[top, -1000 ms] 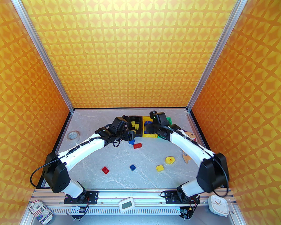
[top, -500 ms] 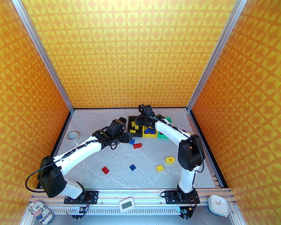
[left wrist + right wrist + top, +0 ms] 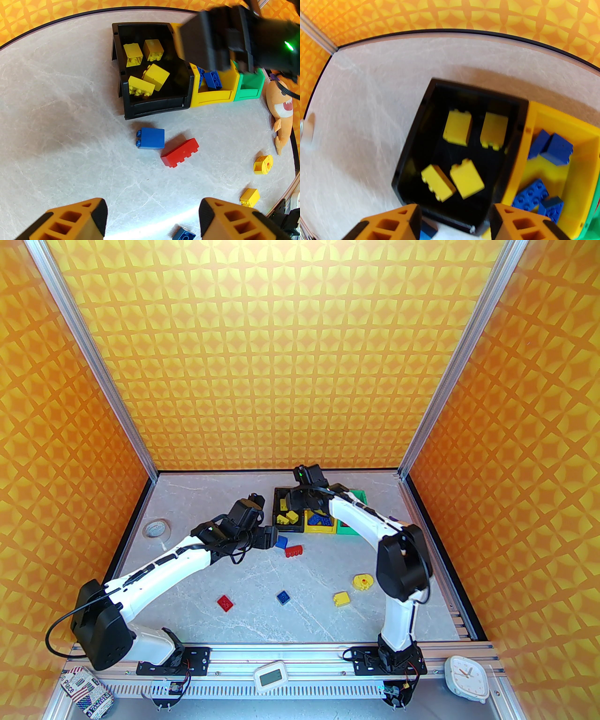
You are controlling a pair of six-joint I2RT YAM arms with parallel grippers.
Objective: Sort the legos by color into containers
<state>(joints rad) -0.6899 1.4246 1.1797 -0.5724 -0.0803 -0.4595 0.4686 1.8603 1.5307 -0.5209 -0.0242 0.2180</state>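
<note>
Job for the left gripper (image 3: 152, 211), spread wide and empty like the right gripper (image 3: 455, 215): drop straight over the blue brick (image 3: 151, 138), missing the red brick (image 3: 180, 152) beside it

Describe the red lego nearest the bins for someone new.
Start at the black bin, leftmost of three at the far side of the table. Two bricks lie in front: the red oblong brick is right of the blue brick. The other loose red brick is square, far from any bin.
</note>
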